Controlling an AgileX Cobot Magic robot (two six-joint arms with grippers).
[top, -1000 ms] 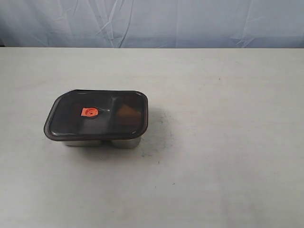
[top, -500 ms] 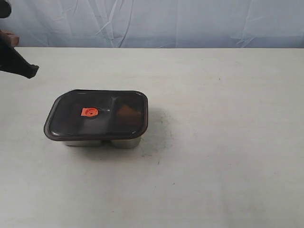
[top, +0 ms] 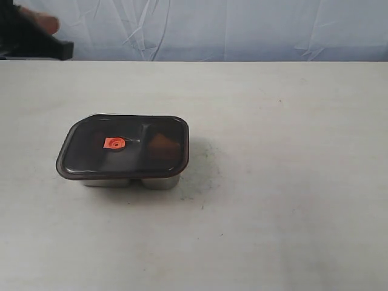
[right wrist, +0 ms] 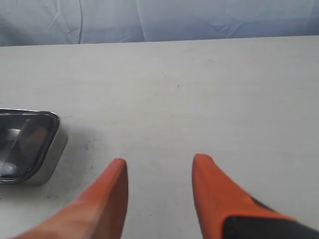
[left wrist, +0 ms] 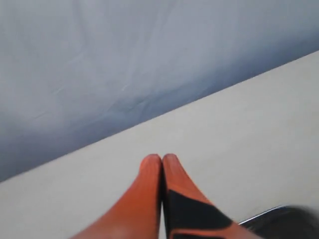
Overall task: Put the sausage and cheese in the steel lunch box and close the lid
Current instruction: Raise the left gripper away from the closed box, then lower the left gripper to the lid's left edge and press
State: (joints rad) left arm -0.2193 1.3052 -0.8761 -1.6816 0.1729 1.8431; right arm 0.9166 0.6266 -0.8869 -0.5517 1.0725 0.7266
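The dark tinted lid (top: 124,147) sits shut on the steel lunch box (top: 148,182), with its orange valve tab (top: 113,143) at the centre. Through the lid an orange-brown shape, the cheese (top: 162,144), shows in the right compartment. I cannot make out the sausage under the tint. My left gripper (left wrist: 162,158) is shut and holds nothing; it hangs high at the far left (top: 47,25), well clear of the box. My right gripper (right wrist: 159,167) is open and empty above bare table, with the box (right wrist: 52,154) off to one side.
The pale table (top: 279,182) stretches wide to the right of the box. A wrinkled blue-grey backdrop (top: 242,30) runs behind the far edge. A corner of the box (left wrist: 281,219) shows in the left wrist view.
The left arm came into the exterior view at the left edge and has since risen to the top left corner. The box and lid have not moved.
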